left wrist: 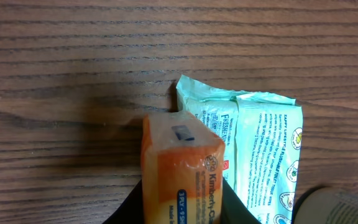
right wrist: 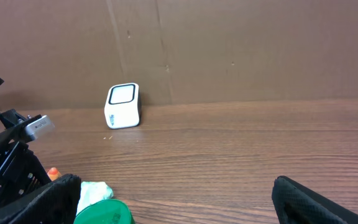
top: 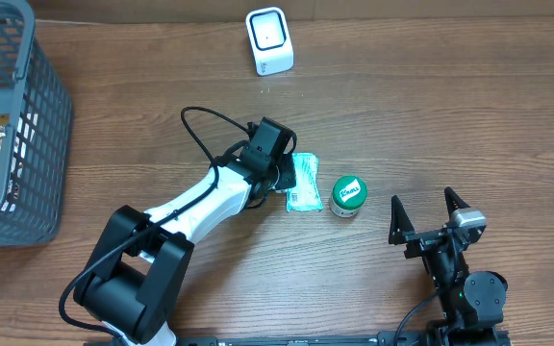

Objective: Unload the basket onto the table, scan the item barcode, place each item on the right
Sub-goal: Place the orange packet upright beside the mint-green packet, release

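Note:
My left gripper [left wrist: 182,208] is shut on an orange tissue pack [left wrist: 180,158], which stands between its black fingers just above the wooden table. From overhead the left gripper [top: 279,171] sits mid-table and hides most of that pack. A mint-green wipes pack [left wrist: 263,146] lies flat right beside it, also seen from above as the wipes pack [top: 304,183]. The white barcode scanner [top: 269,40] stands at the far edge, and the scanner [right wrist: 123,106] faces the near side. My right gripper [top: 429,216] stands open and empty near the front right.
A green-lidded jar [top: 348,195] stands right of the wipes; the jar [right wrist: 103,213] is close to my right gripper's left finger. A grey mesh basket [top: 37,115] with packaged goods sits at the far left. A brown cardboard wall backs the table.

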